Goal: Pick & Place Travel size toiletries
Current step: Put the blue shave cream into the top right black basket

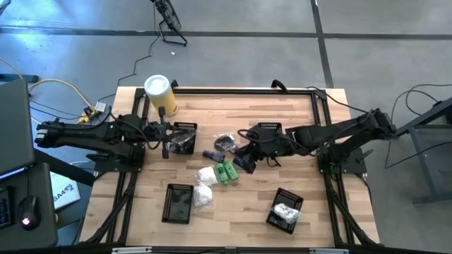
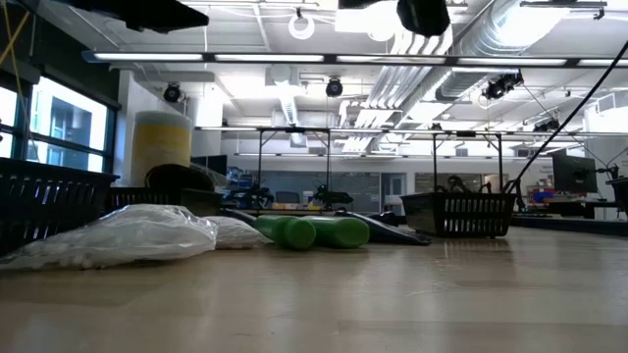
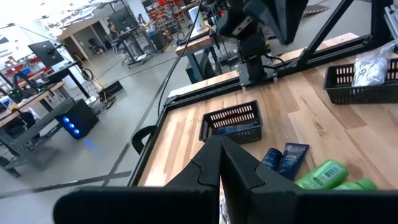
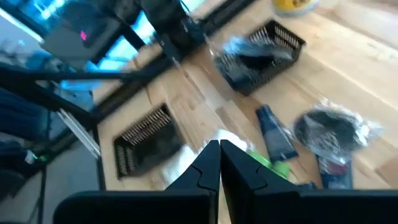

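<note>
White packets [image 2: 128, 235] lay closest; green bottles [image 1: 226, 172] sat just beside the pinched-shut, empty right gripper [image 1: 248, 159].

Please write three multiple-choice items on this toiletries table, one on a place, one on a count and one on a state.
1. Where does the yellow canister stand?
A. At the table's far edge, by the left arm
B. Inside a mesh basket
C. At the near right corner

2. How many black mesh baskets are on the table?
A. Two
B. Four
C. Six

3. How do the left gripper and the right gripper stand?
A. Both wide open
B. Both shut, holding nothing
C. Each clamped on a green bottle

Answers: 1 A, as the high view shows it at the far left edge. 2 B, as the high view shows four. 3 B, as each wrist view shows the fingers meeting with nothing between.
</note>
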